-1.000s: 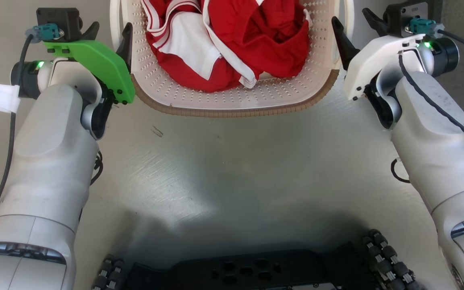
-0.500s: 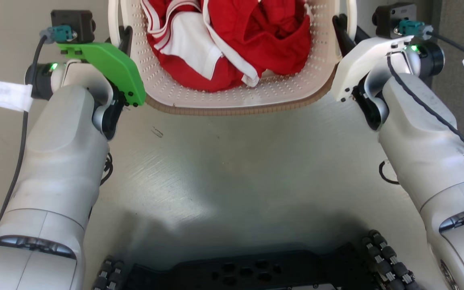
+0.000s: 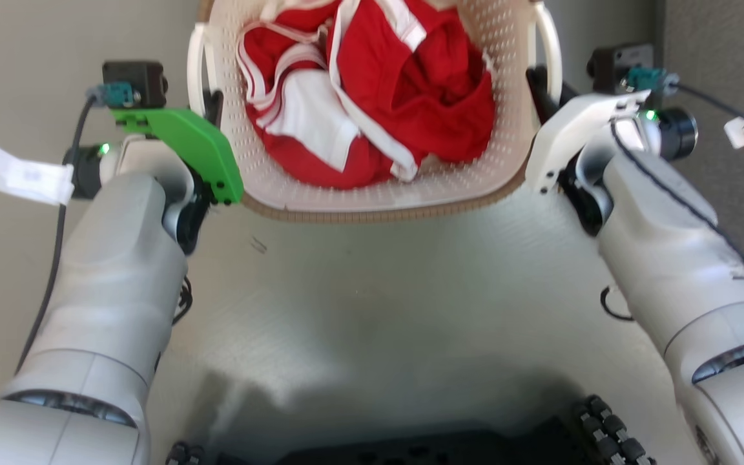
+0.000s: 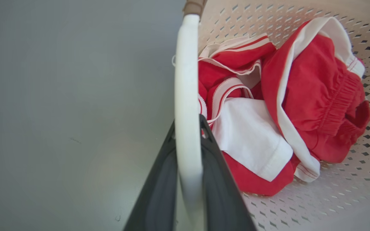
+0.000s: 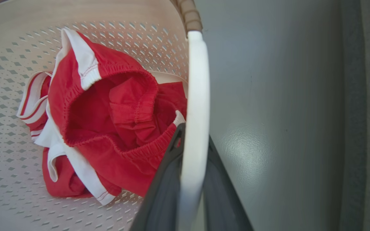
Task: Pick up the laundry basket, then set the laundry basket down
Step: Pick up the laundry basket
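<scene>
The laundry basket (image 3: pixel 372 212) is cream with perforated sides and a brown rim. It sits at the top middle of the head view, with red-and-white clothes (image 3: pixel 378 110) inside. My left gripper (image 3: pixel 214 106) is shut on the basket's left white handle (image 3: pixel 195 71). In the left wrist view its dark fingers (image 4: pixel 218 179) clamp that handle (image 4: pixel 186 80) from both sides. My right gripper (image 3: pixel 535 81) is shut on the right white handle (image 3: pixel 553 51), and its fingers (image 5: pixel 162 192) pinch the handle (image 5: pixel 198 96) in the right wrist view. Whether the basket is off the floor I cannot tell.
The floor (image 3: pixel 378 290) around the basket is smooth grey, with a small scuff (image 3: pixel 258 244). A darker strip (image 3: pixel 727 39) runs along the right side. My dark wheeled base (image 3: pixel 611 433) shows at the bottom edge. A white tag (image 3: pixel 10 174) hangs from the left arm's cable.
Both grippers came in from beside the basket and closed on its handles. The whole head picture has shifted, so the camera moved; more of the basket shows and less of my base.
</scene>
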